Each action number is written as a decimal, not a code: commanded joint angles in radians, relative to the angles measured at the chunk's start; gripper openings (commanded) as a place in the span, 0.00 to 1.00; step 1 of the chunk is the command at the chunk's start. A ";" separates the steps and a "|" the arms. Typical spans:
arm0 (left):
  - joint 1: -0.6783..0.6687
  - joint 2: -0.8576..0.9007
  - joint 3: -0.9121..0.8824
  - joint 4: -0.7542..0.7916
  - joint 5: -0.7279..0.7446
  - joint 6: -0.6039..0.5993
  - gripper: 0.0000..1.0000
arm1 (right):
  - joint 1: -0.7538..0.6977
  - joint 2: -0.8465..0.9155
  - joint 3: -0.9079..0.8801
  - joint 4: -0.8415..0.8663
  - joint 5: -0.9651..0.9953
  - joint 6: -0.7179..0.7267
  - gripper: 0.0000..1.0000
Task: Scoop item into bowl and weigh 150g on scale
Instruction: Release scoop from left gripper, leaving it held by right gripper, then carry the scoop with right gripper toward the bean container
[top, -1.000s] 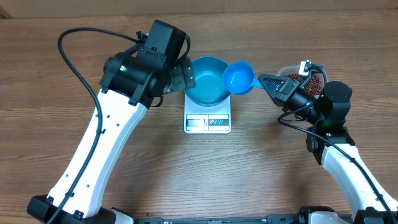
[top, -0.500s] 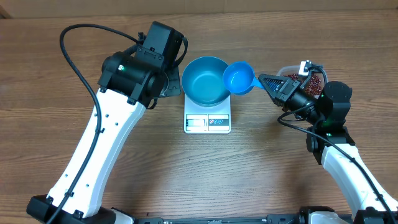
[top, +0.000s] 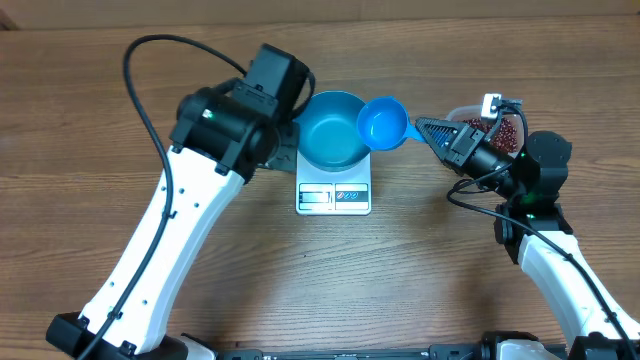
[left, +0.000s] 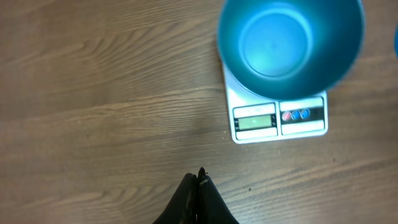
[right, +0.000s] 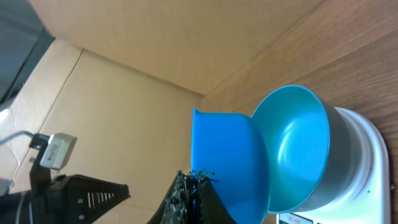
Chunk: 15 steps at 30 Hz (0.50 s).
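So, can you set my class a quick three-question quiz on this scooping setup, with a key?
1. True or false: the bowl stands on the scale.
2. What does the right pincer hold? A) the blue scoop B) the bowl C) nothing
3. Is the left pincer open or shut, and does it hold anything?

Key: 1 true; 2 A; 3 shut, holding nothing.
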<state>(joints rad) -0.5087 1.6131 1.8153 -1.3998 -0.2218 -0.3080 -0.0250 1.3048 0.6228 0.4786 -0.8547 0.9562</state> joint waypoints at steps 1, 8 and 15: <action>-0.037 -0.005 0.013 -0.001 -0.013 0.134 0.05 | -0.019 -0.031 0.016 0.005 -0.064 -0.114 0.04; -0.084 -0.010 0.013 -0.006 -0.012 0.231 0.05 | -0.049 -0.157 0.023 -0.067 -0.017 -0.220 0.04; -0.084 -0.011 0.013 0.005 0.014 0.234 0.05 | -0.130 -0.270 0.138 -0.531 0.210 -0.423 0.04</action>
<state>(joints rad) -0.5896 1.6131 1.8153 -1.4029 -0.2207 -0.1005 -0.1192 1.0660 0.6731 0.0731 -0.7906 0.6815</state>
